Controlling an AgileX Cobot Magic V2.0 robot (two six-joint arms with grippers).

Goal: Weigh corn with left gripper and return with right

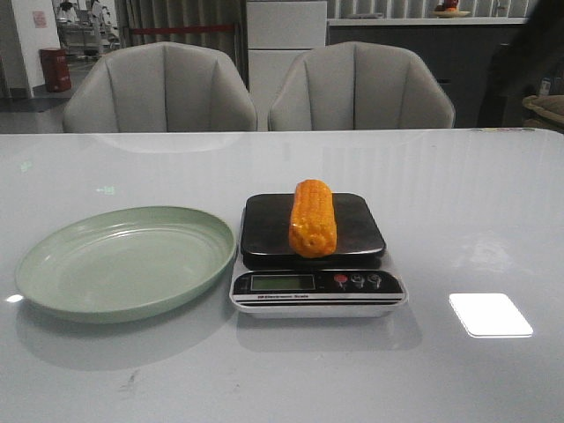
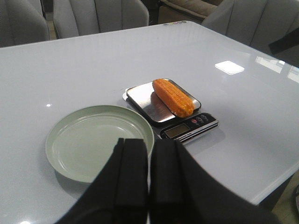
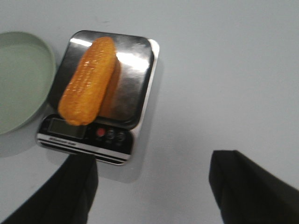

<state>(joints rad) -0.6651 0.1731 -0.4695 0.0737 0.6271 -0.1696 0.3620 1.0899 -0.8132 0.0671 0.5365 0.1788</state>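
Observation:
The orange-yellow corn (image 1: pixel 313 218) lies lengthwise on the dark pan of the kitchen scale (image 1: pixel 315 291) at the table's middle. It also shows in the left wrist view (image 2: pixel 173 97) and in the right wrist view (image 3: pixel 88 87). The empty green plate (image 1: pixel 53 282) sits just left of the scale. My left gripper (image 2: pixel 150 149) is shut and empty, held back above the plate's near rim (image 2: pixel 65 165). My right gripper (image 3: pixel 152 175) is open and empty, above the table just right of the scale's front. Only part of my right gripper shows in the front view.
The white table (image 1: pixel 458 211) spreads wide around the plate and scale. A bright light reflection (image 1: pixel 490 314) lies right of the scale. Two grey chairs (image 1: pixel 159 88) stand behind the far edge.

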